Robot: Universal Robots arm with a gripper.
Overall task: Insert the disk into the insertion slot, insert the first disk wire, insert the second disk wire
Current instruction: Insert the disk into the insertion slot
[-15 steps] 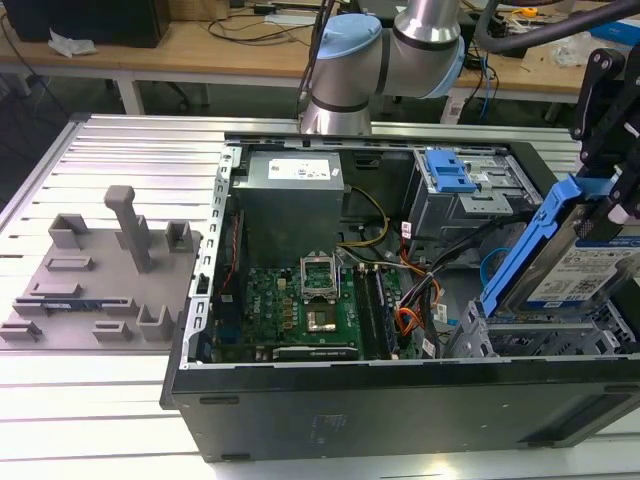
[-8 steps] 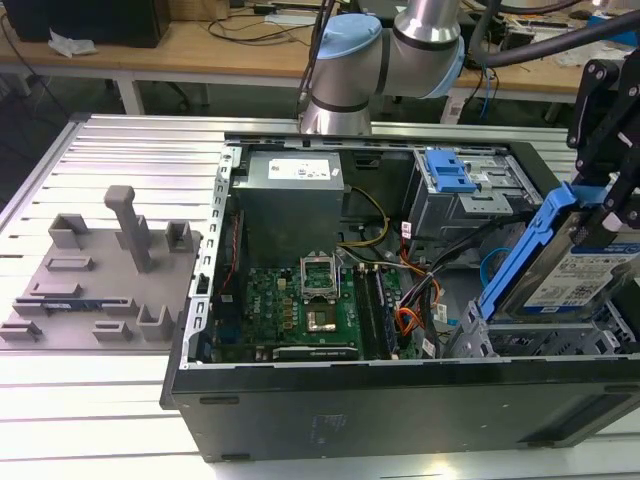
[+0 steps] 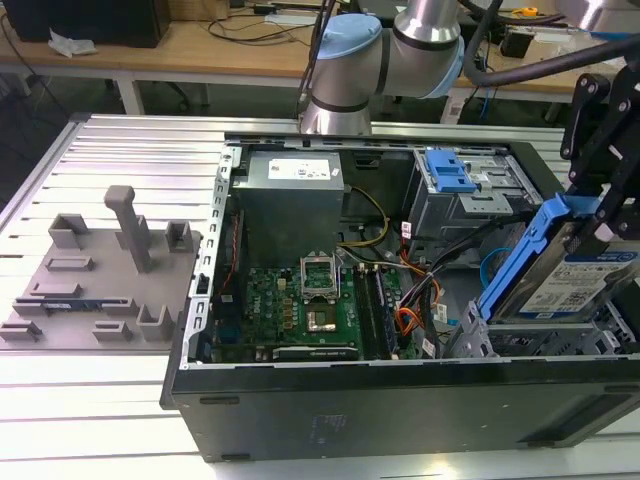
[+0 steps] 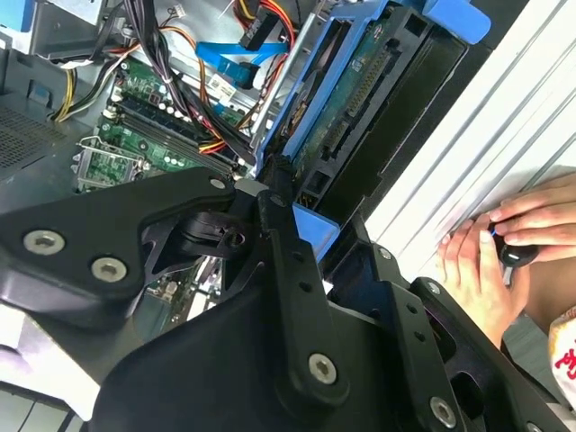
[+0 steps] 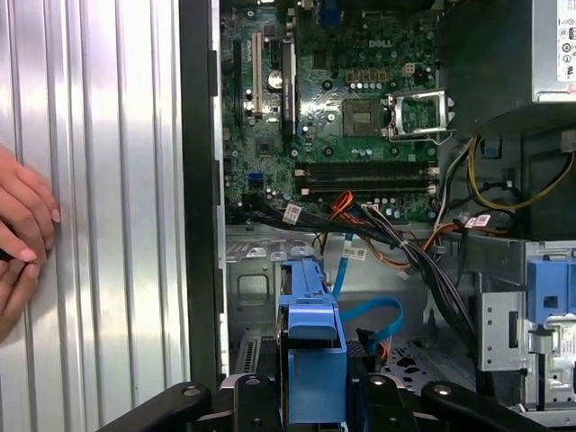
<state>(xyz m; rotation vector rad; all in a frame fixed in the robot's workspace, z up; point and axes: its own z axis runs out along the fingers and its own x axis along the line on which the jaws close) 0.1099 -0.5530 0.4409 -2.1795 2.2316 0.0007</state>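
A ribbed aluminium worktop (image 3: 140, 150) carries an open desktop computer case (image 3: 300, 400), with cluttered benches behind it. The hand (image 5: 310, 396) is clenched on the disk (image 3: 585, 275), which sits in a blue carrier and hangs tilted in the case's corner at the exterior view's right. Its lower end is in the insertion slot (image 3: 468, 338) but not yet all the way down.

So, by my judgement, the first step is only under way and nothing is seated. The first disk wire (image 3: 405, 320) lies loose beside the motherboard. The second disk wire (image 5: 373, 310) loops free on the case floor, and neither one reaches the disk. A person's fingers (image 5: 27, 216) rest on the worktop just outside the case wall.
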